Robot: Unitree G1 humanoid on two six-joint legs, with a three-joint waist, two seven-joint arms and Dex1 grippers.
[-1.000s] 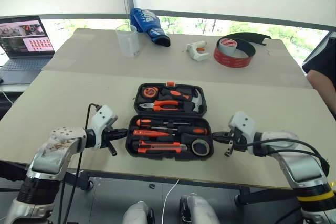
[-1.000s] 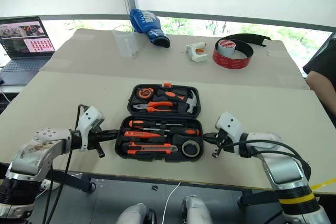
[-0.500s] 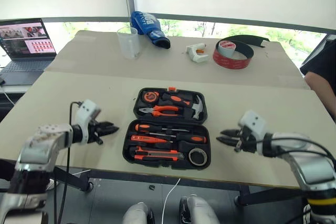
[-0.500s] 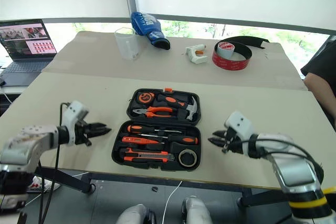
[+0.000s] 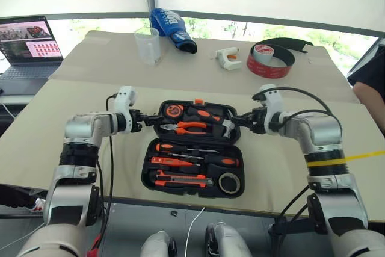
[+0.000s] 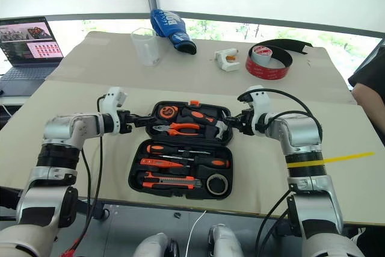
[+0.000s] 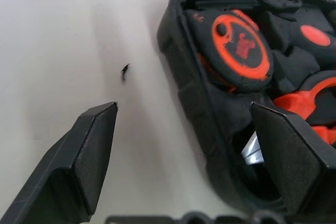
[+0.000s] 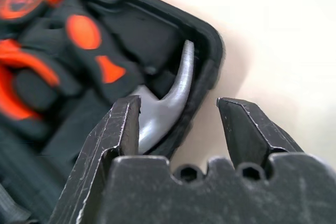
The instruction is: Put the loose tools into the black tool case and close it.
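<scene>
We see the black tool case lying open in the middle of the table; tools sit in their slots in both halves, e.g. two orange-and-black screwdrivers, a thin red one, the knife & a small dark tape roll in the near half. Our left gripper is at the far half's left edge, fingers wide apart, holding nothing; one finger hangs over the case wall, the other over bare table. Our right gripper is at the right edge, also wide open & empty, its fingers either side of the wall by the hammer. We think the next job is to pinch that half & fold it shut; if one side grips first the case may twist or slide; a finger may hit the hammer or slip off the rim; a tool sitting high could stop the lid closing.
</scene>
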